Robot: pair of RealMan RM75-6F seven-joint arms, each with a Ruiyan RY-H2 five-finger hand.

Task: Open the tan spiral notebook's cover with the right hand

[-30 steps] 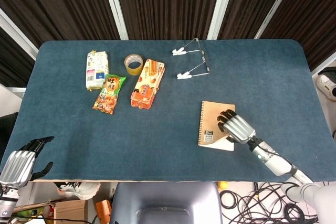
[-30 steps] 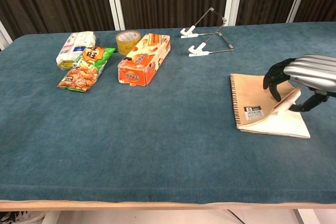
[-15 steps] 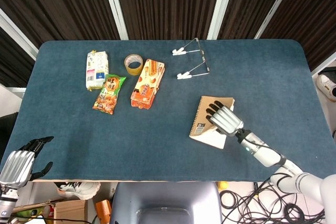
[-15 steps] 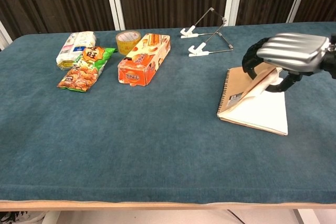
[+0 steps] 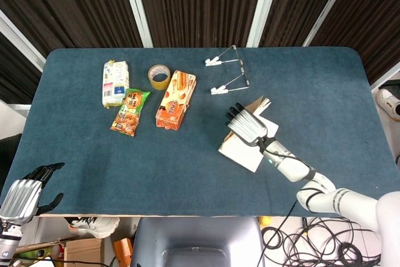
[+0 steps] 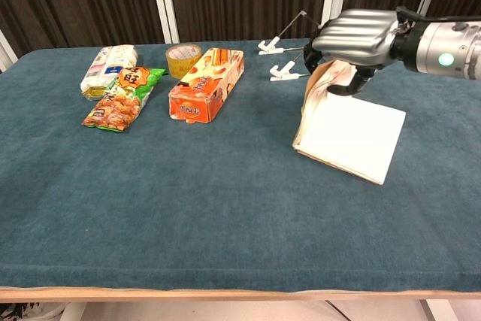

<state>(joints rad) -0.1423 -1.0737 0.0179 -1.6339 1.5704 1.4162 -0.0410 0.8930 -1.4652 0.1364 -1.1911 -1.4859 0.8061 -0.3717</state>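
The tan spiral notebook [image 5: 245, 149] [image 6: 350, 136] lies right of the table's middle, turned askew, with a blank white page facing up. Its tan cover [image 5: 260, 105] [image 6: 316, 88] stands nearly upright along the spiral edge. My right hand [image 5: 247, 125] [image 6: 355, 31] is above that edge and grips the raised cover between curled fingers and thumb. My left hand [image 5: 22, 196] hovers above the table's near left corner, fingers apart and holding nothing; only the head view shows it.
An orange snack box [image 5: 175, 99] [image 6: 207, 84], a tape roll [image 5: 159, 77] [image 6: 183, 58], a snack bag [image 5: 130, 112] and a white packet [image 5: 115, 82] lie at the far left. A wire stand [image 5: 230, 72] [image 6: 297, 54] sits just behind the notebook.
My right hand has swept leftward and up, swinging the cover from a slight lift to nearly upright. The notebook slid and turned toward the table's middle. The left hand stayed put.
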